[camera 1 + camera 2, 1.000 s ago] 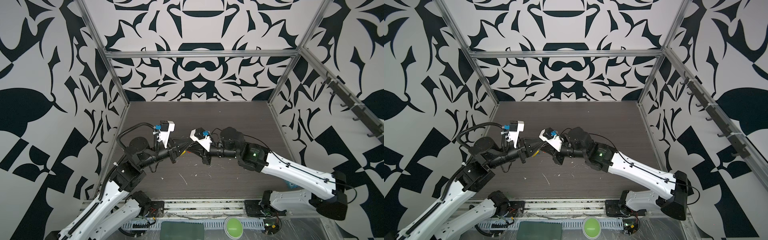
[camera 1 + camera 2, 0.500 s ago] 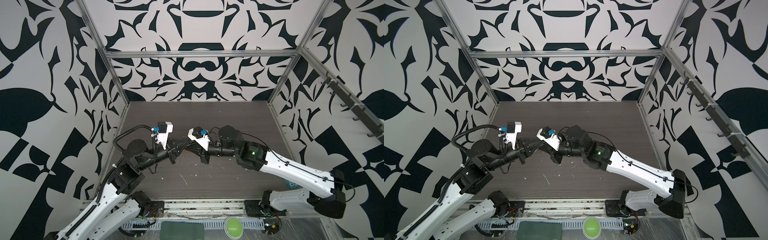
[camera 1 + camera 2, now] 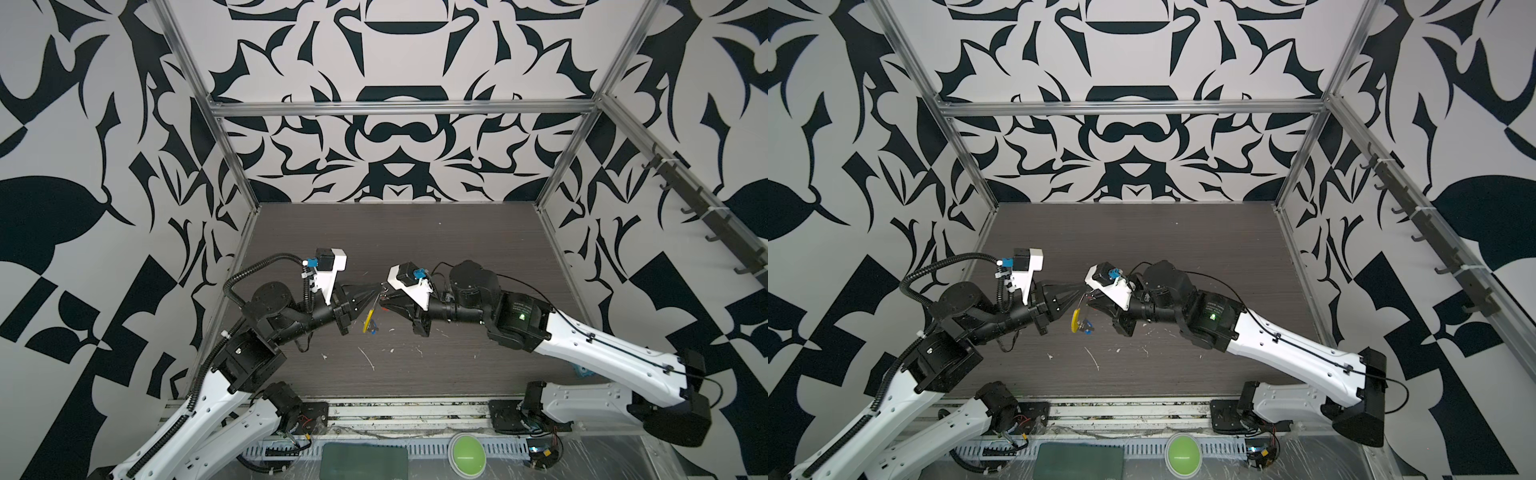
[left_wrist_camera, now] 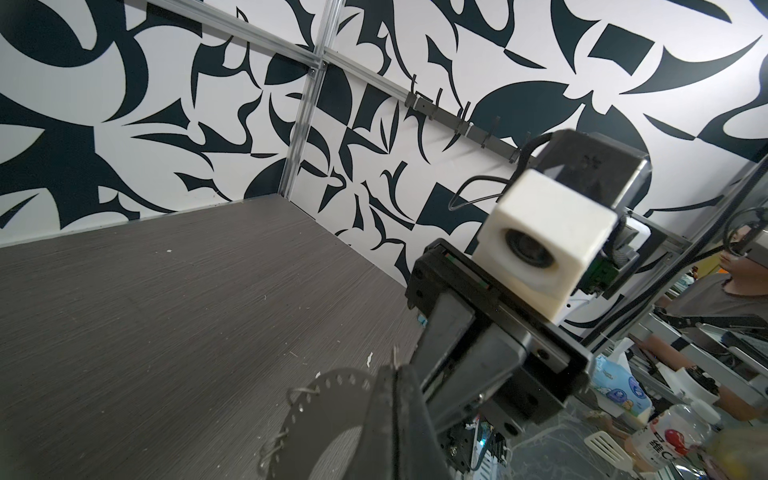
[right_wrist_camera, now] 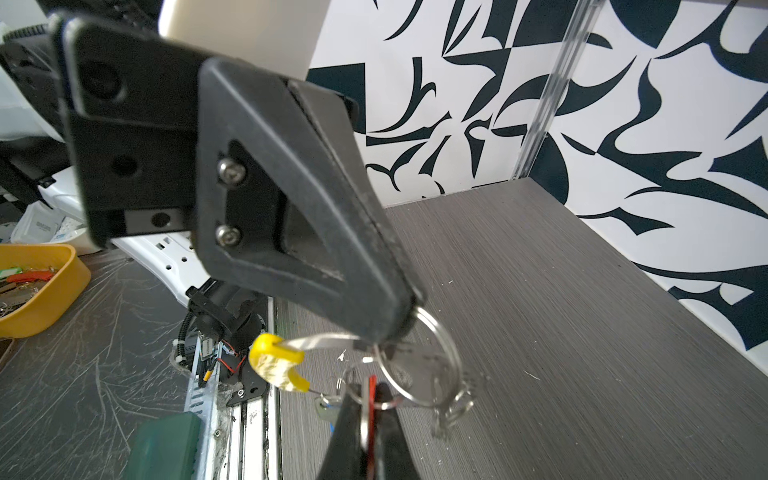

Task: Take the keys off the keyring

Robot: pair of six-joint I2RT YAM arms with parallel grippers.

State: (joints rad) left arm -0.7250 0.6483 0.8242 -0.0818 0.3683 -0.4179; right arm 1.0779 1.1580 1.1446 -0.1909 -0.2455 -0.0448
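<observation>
Plainly, over the desk point(image 3: 415, 249), toward its front edge, the left gripper point(image 5: 401, 328) pinches the keyring point(image 5: 454, 353) in closed jaws. The right gripper point(image 5: 368, 409), tip to tip beneath, pinches the red-headed key point(image 5: 371, 384) hanging from it.

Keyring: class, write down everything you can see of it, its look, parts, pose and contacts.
The keyring is a thin, shiny grey metal loop with a curved yellow sleeve over one section. It hangs in the air above the dark table. The left gripper pinches it; the right gripper is shut on a red-headed key threaded on it.
</observation>
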